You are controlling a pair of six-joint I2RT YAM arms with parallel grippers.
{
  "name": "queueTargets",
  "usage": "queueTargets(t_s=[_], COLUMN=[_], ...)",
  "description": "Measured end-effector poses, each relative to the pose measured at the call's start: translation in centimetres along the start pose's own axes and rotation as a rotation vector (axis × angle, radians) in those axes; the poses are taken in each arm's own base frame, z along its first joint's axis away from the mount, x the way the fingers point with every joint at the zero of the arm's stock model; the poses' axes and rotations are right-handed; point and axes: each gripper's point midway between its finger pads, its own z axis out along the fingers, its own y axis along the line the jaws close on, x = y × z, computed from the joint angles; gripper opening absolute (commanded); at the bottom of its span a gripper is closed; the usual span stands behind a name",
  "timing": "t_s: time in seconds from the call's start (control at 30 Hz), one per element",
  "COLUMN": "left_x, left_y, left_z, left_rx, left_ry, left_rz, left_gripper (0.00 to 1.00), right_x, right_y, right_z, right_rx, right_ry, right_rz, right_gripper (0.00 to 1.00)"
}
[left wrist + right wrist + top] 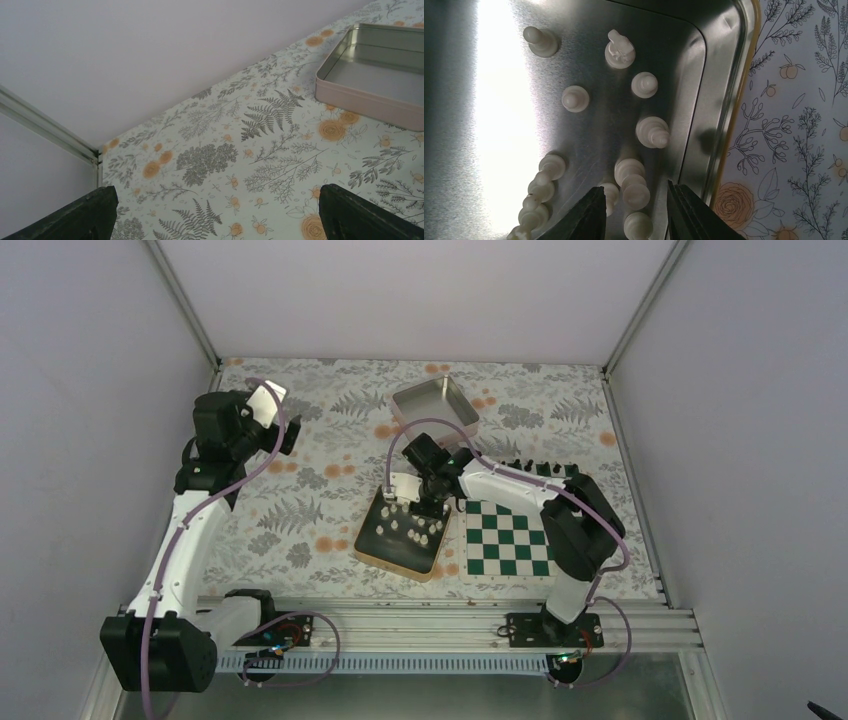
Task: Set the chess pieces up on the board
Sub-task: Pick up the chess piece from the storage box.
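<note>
Top view: the right arm (575,525) is reached leftward across the far part of the board (510,540), and the right jaws are held over a tin (395,562) lying just left of the board on the floral bench (300,510). The white pieces (405,530) are contained in this tin, most of them upright. A row of black pieces (530,468) is seen along the far side of the board; whether they stand on it cannot be told. A second tin (470,410) lies farther back, apart from the first. The left arm (215,440) is held over the far left of the bench, well apart from the board and both tins.

Right wrist view: the right jaws are seen partly spread, low over the tin (724,125) near its wall. One white piece (636,192) lies between the two fingers (584,215); no firm pinch on it is seen. Other white pieces (653,132) are scattered beyond it.

Left wrist view: the left jaws are spread wide, with one finger (75,215) at each lower corner and only bench (215,160) between them. The second tin (365,102) is seen ahead to the right.
</note>
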Motion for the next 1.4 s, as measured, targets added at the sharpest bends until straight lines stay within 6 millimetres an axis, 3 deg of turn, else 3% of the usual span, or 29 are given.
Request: queueTargets(t_s=[0.4, 0.77, 1.03, 1.17, 1.33, 1.4], left_x=[-0.1, 0.1, 0.4, 0.4, 0.4, 0.4], left_y=[-0.3, -0.4, -0.5, -0.5, -0.5, -0.6], left_z=[-0.1, -0.2, -0.1, -0.1, -0.1, -0.1], left_rx=[0.013, 0.017, 0.020, 0.020, 0.021, 0.021], left_ry=[-0.008, -0.009, -0.002, -0.002, -0.002, -0.002], left_rz=[0.001, 0.004, 0.004, 0.004, 0.006, 0.007], left_gripper=[1.00, 1.00, 1.00, 1.00, 1.00, 1.00], right_x=[0.7, 0.8, 0.5, -0.4, -1.7, -1.2], right_y=[0.1, 0.4, 0.5, 0.5, -0.6, -1.4], right_z=[1.0, 1.6, 1.1, -1.5, -8.6, -11.3], right_rx=[-0.011, -0.029, -0.034, -0.022, 0.031, 0.059], right_ry=[0.032, 0.035, 0.020, -0.030, -0.173, -0.221], right_rz=[0.004, 0.016, 0.024, 0.025, 0.053, 0.083], right_gripper=[0.31, 0.12, 0.06, 0.07, 0.06, 0.06])
